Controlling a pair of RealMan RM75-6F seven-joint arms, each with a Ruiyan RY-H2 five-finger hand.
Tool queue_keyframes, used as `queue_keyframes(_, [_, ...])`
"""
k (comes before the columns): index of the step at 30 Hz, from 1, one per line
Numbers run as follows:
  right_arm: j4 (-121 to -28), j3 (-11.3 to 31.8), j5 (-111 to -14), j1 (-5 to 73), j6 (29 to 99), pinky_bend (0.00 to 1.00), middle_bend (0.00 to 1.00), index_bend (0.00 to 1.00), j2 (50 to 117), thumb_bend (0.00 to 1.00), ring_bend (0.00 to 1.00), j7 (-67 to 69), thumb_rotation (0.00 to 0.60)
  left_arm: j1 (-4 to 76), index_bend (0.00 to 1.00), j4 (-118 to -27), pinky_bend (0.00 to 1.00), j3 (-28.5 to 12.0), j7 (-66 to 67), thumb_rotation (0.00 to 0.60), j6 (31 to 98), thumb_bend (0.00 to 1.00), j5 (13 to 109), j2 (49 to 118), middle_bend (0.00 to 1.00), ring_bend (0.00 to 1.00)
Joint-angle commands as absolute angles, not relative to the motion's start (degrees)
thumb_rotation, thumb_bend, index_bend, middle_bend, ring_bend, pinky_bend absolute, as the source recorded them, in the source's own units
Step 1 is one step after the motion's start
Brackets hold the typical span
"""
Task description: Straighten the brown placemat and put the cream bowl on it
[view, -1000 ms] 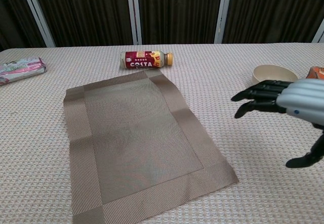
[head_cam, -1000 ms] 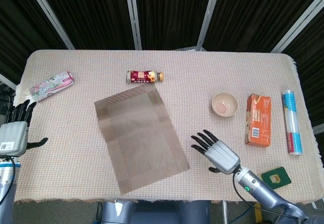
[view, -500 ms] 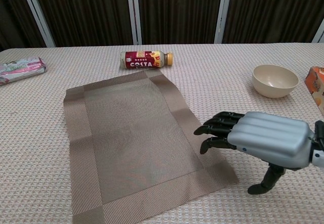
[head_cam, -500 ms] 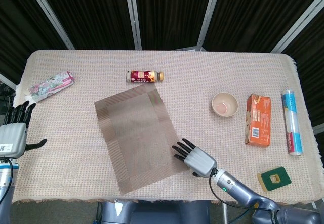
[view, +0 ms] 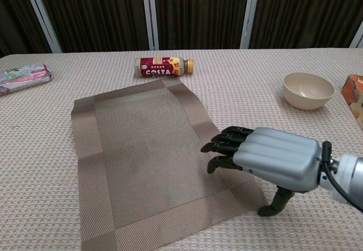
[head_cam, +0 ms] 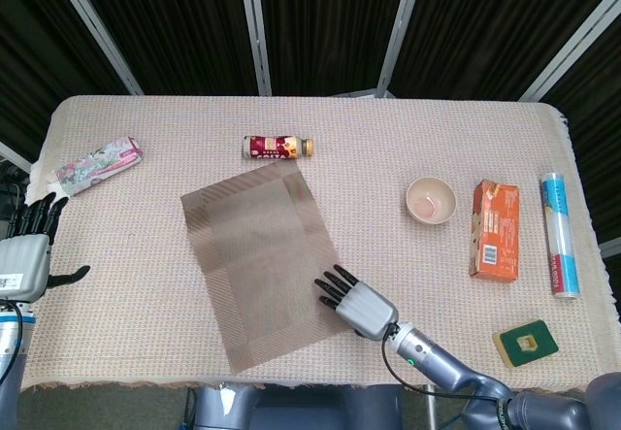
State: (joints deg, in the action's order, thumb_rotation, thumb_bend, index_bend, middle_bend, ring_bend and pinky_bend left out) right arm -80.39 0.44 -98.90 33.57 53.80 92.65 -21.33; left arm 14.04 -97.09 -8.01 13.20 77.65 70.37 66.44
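Note:
The brown placemat (head_cam: 262, 255) (view: 147, 154) lies skewed on the table, its near right corner under my right hand. My right hand (head_cam: 351, 299) (view: 266, 157) is over that corner with its dark fingers (view: 224, 146) spread and reaching onto the mat's right border, holding nothing. The cream bowl (head_cam: 431, 200) (view: 308, 90) stands upright on the cloth, well to the right of the mat and apart from both hands. My left hand (head_cam: 27, 253) hovers at the table's left edge, fingers apart and empty; the chest view does not show it.
A Costa bottle (head_cam: 277, 147) (view: 164, 67) lies on its side just beyond the mat's far edge. A floral packet (head_cam: 97, 164) (view: 22, 76) sits far left. An orange box (head_cam: 495, 228), a blue-white tube (head_cam: 559, 233) and a green sponge (head_cam: 527, 342) lie right.
My right hand has moved left and toward the table's near edge, from beside the bowl to the mat's near right corner. The left hand, mat and bowl have stayed put.

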Motion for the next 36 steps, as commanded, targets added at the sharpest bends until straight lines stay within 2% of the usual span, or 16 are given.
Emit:
queue_keyframes(1, [-80.2,0.7,-98.2,33.9,53.8,0.0,0.05,0.23,93.2,0.06,0.0,-22.0,0.6,14.1,0.0,-97.1,0.0,-8.0,13.1,0.6,77.5,0.0,70.4,66.4,0.0,0.0])
queue_keyframes(13, [-80.9,1.1,-96.8,34.6,55.3,0.0,0.06,0.26,93.1,0.26,0.0,-20.3,0.6,13.9,0.0,-97.4,0.0,-8.0,12.2,0.6,77.4,0.0,70.5,65.8,0.0,0.0])
queue_keyframes(29, [-77.1,-0.9,-97.4,35.7,55.3,0.0,0.06,0.32,93.1,0.34,0.0,-20.4,0.6,13.9,0.0,-97.6,0.0,-7.7,11.7,0.6,77.2,0.0,71.1,65.4,0.0,0.0])
queue_keyframes(33, [-76.5,-1.2,-97.2,35.7,55.6,0.0,0.08,0.39,93.4,0.36,0.0,-19.8,0.6,13.8,0.0,-97.6,0.0,-7.7,11.6,0.6,77.2,0.0,71.1,65.4,0.0,0.0])
queue_keyframes(36, [-76.2,-1.4,-97.4,35.7,56.4,0.0,0.09,0.48,93.6,0.38,0.0,-18.6,0.6,13.8,0.0,-97.6,0.0,-7.7,11.6,0.6,77.1,0.0,71.2,65.4,0.0,0.0])
